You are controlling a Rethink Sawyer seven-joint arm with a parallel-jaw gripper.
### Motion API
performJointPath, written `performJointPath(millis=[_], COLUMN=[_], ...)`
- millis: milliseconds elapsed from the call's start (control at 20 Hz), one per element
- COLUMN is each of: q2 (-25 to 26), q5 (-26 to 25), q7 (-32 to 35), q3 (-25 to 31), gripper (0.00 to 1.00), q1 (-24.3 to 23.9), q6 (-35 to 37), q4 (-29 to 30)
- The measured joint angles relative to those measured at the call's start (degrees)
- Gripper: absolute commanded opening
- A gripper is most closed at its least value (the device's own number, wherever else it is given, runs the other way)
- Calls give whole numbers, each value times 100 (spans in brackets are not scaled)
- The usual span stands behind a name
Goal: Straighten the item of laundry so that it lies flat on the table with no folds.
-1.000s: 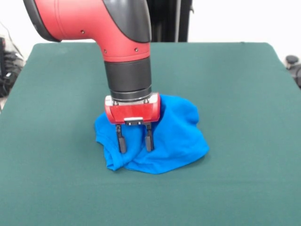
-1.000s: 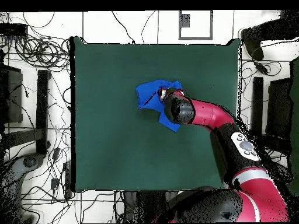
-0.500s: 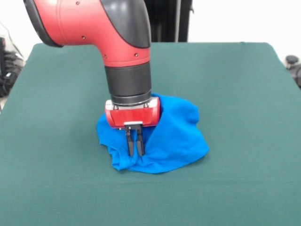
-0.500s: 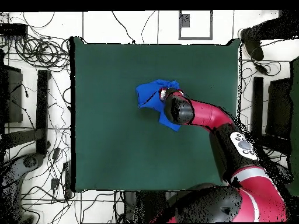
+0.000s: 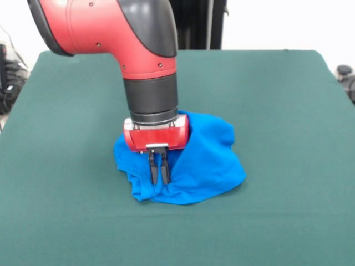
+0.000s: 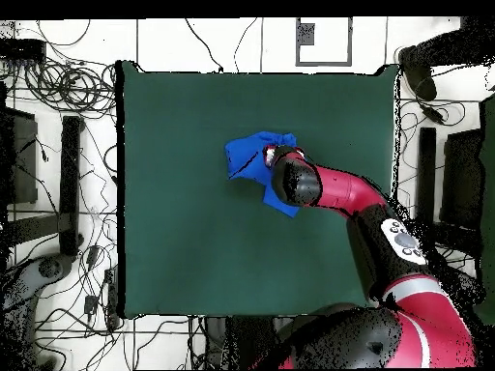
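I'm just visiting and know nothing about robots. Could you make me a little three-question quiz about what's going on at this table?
1. True or false: the T-shirt lies spread flat on the table.
2. What are the two fingers of the gripper doing?
A. Spread wide above the cloth
B. Closed together on a fold of the cloth
C. Resting on bare table
3. Fill in: seen from the overhead view, the shirt sits near the table's ____, not at an edge.

Key:
1. False; it is a bunched heap with folds.
2. B
3. middle
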Motion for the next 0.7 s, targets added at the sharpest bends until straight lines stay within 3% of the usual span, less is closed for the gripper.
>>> performJointPath(millis=[400,700], q2=[-29,-414], q5=[-2,-2], q7=[0,0], q3=[2,2], gripper=[0,0], q1=[6,50], q6=[1,6], q4=[8,130])
